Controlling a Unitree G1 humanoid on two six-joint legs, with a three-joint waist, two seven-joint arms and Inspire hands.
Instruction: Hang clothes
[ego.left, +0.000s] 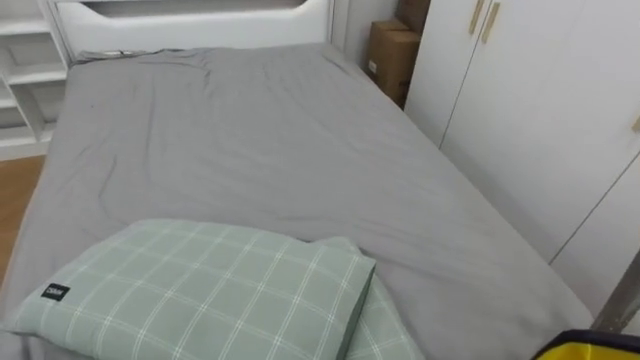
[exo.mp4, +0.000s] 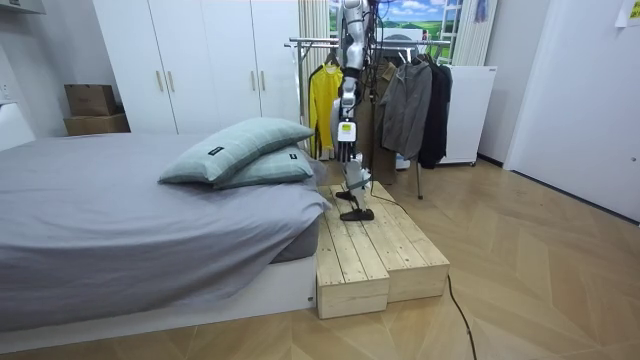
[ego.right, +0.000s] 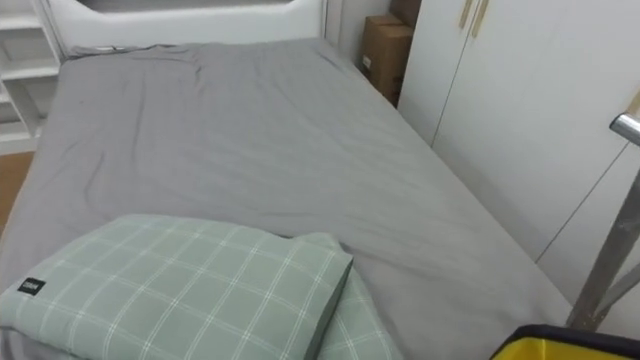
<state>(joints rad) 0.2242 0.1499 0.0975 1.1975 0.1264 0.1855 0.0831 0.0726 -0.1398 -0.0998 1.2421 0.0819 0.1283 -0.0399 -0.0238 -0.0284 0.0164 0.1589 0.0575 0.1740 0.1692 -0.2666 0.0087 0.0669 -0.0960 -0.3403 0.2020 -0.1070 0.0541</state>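
Standing on wooden platform (exo.mp4: 372, 245) between bed (exo.mp4: 100, 210) and clothes rack (exo.mp4: 312, 42) | left hand (exo.mp4: 346, 142) hanging at side, fingers' state impossible to tell | yellow garment (exo.mp4: 322, 100) on rack | plaid pillows (exo.mp4: 240, 148) on bed

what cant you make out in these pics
Yellow thing: eye views, cut off by the bottom edge; what it is cannot be told.
Metal pole: right eye view, cut off by the right edge.
Dark clothes on the rack: room view, overlapping, too small to count.
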